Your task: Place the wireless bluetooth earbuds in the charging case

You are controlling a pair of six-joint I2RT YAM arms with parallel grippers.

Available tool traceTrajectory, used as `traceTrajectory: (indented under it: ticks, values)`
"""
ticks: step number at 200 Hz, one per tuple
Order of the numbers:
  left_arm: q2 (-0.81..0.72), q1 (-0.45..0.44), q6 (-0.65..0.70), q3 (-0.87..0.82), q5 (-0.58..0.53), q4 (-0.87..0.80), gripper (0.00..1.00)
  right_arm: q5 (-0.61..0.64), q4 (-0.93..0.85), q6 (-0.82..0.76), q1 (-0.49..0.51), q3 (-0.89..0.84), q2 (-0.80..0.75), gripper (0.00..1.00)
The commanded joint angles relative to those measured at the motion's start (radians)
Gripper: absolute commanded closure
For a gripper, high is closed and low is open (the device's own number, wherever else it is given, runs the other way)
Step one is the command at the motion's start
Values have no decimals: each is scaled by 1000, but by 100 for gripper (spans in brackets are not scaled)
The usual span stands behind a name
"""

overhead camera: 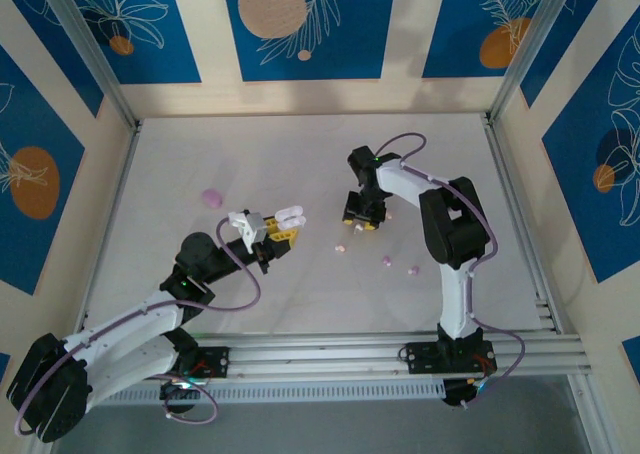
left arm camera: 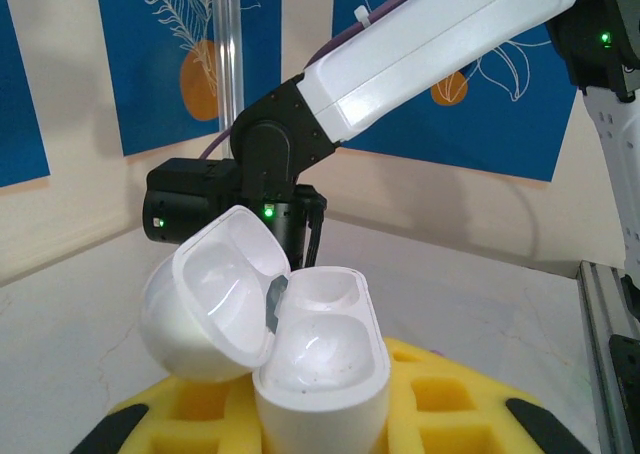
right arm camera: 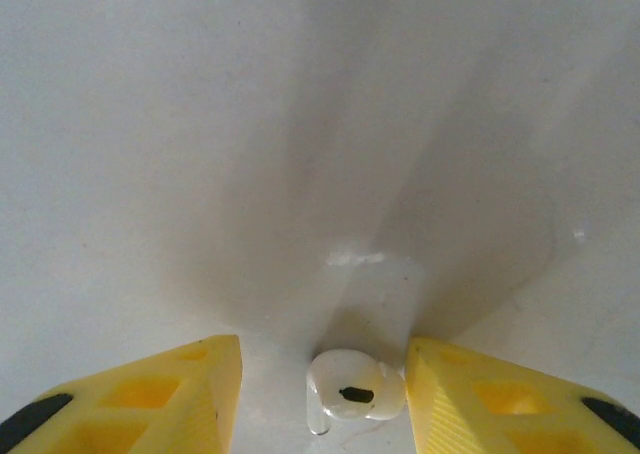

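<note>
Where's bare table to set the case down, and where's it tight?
Bare: far strip of table between back wall and both grippers; near-middle patch by the rail. Tight: between left gripper, shut on the charging case, and right gripper over a white earbud; loose earbuds beside it.

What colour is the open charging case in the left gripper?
White; the charging case shows best in the left wrist view.

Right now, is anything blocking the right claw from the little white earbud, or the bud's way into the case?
Nothing visible. The white earbud lies on the table between the open yellow fingers of the right gripper. The charging case, held by the left gripper, has its lid tipped back and looks empty.
</note>
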Motion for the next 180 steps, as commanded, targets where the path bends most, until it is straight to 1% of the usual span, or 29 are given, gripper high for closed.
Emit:
traceTrajectory:
  ticks: [1, 32, 78, 106, 147, 180]
  values:
    - [-12, -11, 16, -2, -8, 10, 86, 26, -41, -34, 10, 31, 21, 52]
    - [-11, -11, 15, -4, -8, 9, 86, 19, -36, -77, 20, 48, 29, 53]
    - [-12, -11, 15, -4, -8, 7, 86, 37, -60, -99, 33, 83, 48, 55]
    - [-16, -11, 16, -4, -11, 1, 85, 92, -102, -97, 42, 107, 64, 55]
    - [-14, -11, 18, -2, -13, 1, 85, 136, -137, -91, 43, 108, 66, 55]
    - [-14, -11, 16, -2, -11, 2, 85, 125, -146, -75, 44, 108, 68, 55]
